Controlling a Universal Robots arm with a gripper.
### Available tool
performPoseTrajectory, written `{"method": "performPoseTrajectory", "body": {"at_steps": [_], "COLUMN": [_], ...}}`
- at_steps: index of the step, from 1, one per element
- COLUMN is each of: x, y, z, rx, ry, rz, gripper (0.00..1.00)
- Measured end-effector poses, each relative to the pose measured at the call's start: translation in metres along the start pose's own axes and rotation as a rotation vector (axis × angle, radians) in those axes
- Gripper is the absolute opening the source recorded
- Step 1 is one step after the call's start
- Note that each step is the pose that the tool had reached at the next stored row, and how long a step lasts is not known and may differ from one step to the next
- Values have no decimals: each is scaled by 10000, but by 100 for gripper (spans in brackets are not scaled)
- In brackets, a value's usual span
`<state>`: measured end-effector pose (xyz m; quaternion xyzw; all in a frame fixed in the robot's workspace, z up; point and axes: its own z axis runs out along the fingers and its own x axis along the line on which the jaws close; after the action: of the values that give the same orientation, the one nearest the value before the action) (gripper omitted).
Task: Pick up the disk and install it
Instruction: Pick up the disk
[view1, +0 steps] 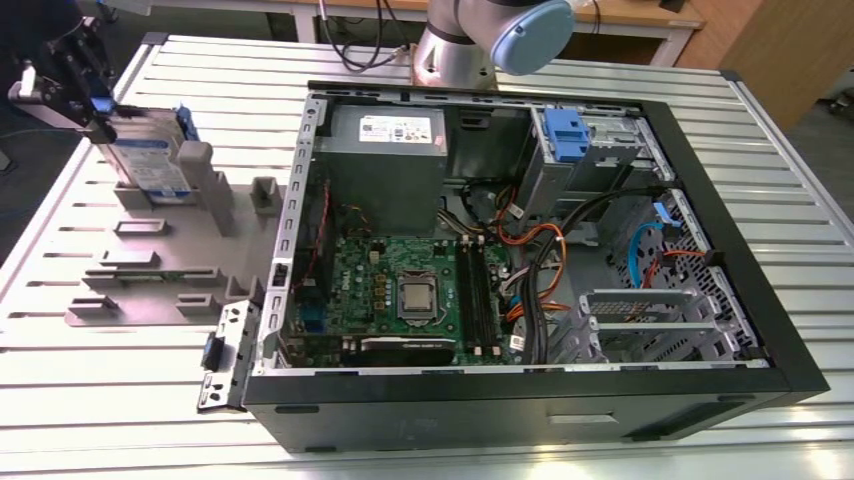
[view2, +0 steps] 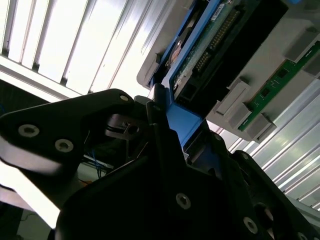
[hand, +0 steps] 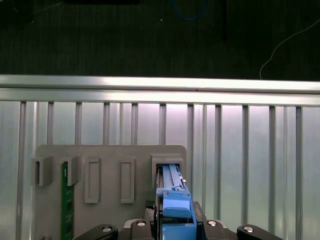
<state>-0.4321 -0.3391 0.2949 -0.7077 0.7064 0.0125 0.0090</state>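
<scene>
Pickup stage only: pincer (hand: 175, 221) clamped on the disk (view1: 144, 155) by its blue rail, upright in the grey holder (view1: 154, 255) on the counter (view1: 120, 400), well apart from the open computer case (view1: 534, 410); installation outstanding.

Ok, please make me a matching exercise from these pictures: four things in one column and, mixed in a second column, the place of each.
Things
1. disk
2. gripper
3. grey box
4. motherboard

Places
a. flat on the floor of the case
b. upright in a slot of the grey holder
c. at the disk's upper end
d. against a wall inside the case, with a white sticker on top

Pairs: 1-b, 2-c, 3-d, 4-a
</scene>
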Motion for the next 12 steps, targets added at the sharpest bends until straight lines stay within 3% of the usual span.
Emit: {"method": "performPoseTrajectory", "body": {"at_steps": [2,3,12], "x": [0,0,0], "y": [0,0,0], "z": [0,0,3], "rx": [1,0,2], "ry": [0,0,-1], "rz": [0,0,0], "gripper": [38,44,44]}}
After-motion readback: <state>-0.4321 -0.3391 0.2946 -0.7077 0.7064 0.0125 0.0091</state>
